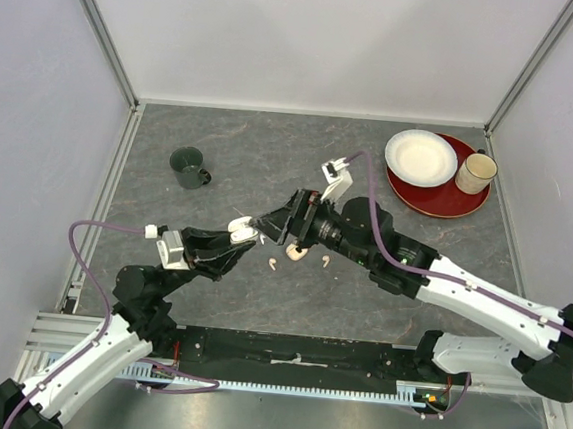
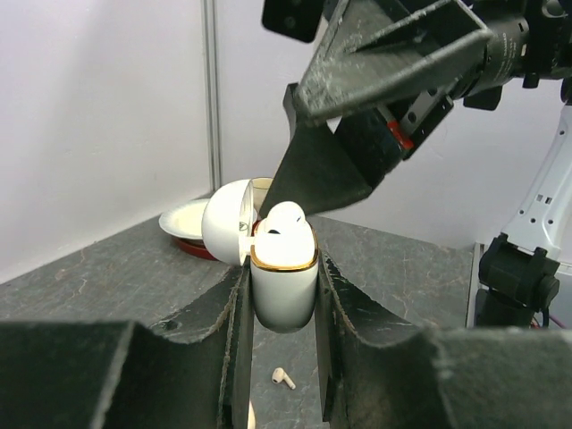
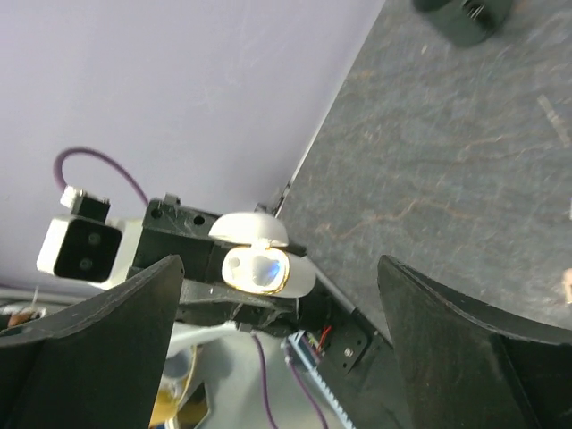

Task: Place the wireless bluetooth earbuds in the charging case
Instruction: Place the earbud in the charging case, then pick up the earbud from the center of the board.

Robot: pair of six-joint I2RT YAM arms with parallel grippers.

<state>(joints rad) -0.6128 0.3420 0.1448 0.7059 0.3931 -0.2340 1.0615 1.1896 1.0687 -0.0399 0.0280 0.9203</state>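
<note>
Top external view: the left tool (image 1: 244, 238) is clenching the charging case (image 1: 240, 229) and holding it above the middle of the counter (image 1: 272, 153), while the right tool (image 1: 265, 225) is hovering just beside the case mouth. Left wrist view: the left tool's fingers (image 2: 234, 344) are pressing on both flanks of the white, gold-rimmed case, which is standing upright with its lid (image 2: 226, 223) swung back. A white earbud (image 2: 286, 220) is sitting in the opening with its rounded top showing above the rim. One finger of the right tool is reaching down right next to it, and whether the two are touching cannot be told. Right wrist view: the right tool's fingers (image 3: 98, 349) are standing wide apart, released and grasping nothing, with the open case showing beyond the gap. Progress, as judged: one earbud is resting in the case, though whether it is fully seated is not showing. A few loose earbuds (image 1: 276, 266) are lying on the counter just below the two tools, so at least one more pick and insertion appears to be waiting. The green mug (image 1: 188, 166) and the red plate (image 1: 468, 202) are sitting well apart from the work.
</note>
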